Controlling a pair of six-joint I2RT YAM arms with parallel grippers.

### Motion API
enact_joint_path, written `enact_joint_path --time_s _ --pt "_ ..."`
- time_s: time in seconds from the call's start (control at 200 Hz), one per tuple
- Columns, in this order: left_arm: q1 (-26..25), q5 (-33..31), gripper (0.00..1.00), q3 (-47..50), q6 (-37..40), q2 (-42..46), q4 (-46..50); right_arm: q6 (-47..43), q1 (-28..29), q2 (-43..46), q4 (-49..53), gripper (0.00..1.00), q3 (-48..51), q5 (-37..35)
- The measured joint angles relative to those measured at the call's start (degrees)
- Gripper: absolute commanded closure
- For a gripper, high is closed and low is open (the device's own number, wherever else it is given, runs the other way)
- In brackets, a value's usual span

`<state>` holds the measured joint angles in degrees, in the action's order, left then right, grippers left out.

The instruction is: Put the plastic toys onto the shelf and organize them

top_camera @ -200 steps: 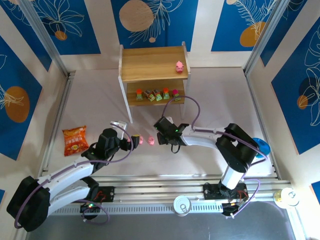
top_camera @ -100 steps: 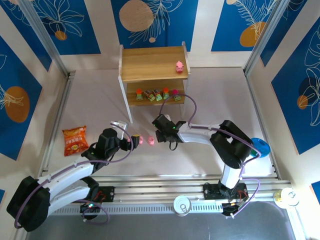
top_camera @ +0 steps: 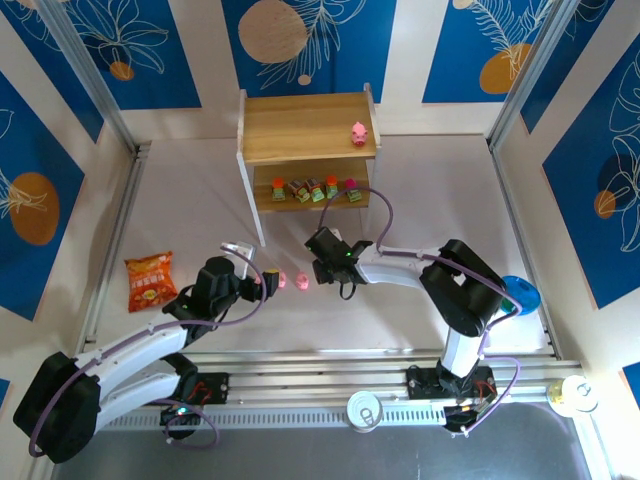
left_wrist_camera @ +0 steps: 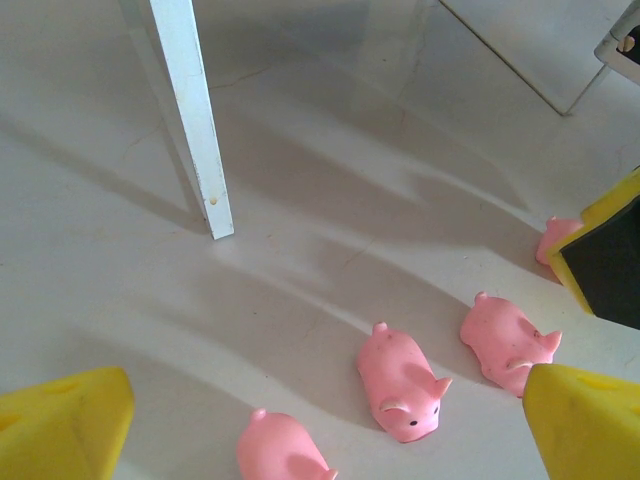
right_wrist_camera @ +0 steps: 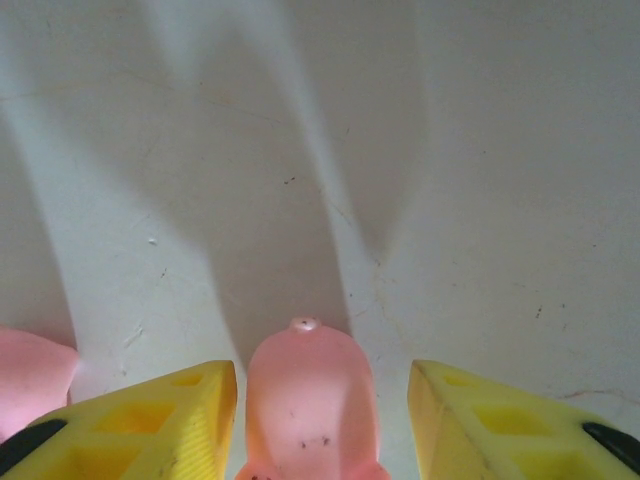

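From above, the shelf [top_camera: 310,140] stands at the far middle of the counter [top_camera: 200,200]. One pink pig [top_camera: 358,132] sits on its top tier near the right end, and five blocky toys [top_camera: 315,189] line its lower tier. In front of the shelf, two floor pigs [top_camera: 290,281] lie on the counter between the left hand [top_camera: 265,283] and the right hand [top_camera: 322,272].

The left wrist view shows the left hand [left_wrist_camera: 325,390] spread wide and holding nothing. Three pigs [left_wrist_camera: 400,385] lie in a row just this side of the shelf's white leg [left_wrist_camera: 195,120].

In the right wrist view, the right hand [right_wrist_camera: 322,375] has its fingers [right_wrist_camera: 160,420] apart on either side of a straddled pig [right_wrist_camera: 310,410]. A gap shows on the right. A neighbouring pig [right_wrist_camera: 30,370] lies at the left edge.
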<state>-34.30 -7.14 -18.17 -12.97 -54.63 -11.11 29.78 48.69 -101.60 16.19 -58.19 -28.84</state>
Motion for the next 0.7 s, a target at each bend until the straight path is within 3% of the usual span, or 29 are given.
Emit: enact_joint_path --time_s 0.515,0.7 --pt "0.0 0.0 0.01 -0.2 0.0 0.0 0.0 -1.3 0.1 -0.7 1.1 0.68 -0.2 0.3" --pt "0.0 0.0 0.00 -0.2 0.0 0.0 0.0 -1.7 0.9 0.2 2.8 0.68 -0.3 -0.3"
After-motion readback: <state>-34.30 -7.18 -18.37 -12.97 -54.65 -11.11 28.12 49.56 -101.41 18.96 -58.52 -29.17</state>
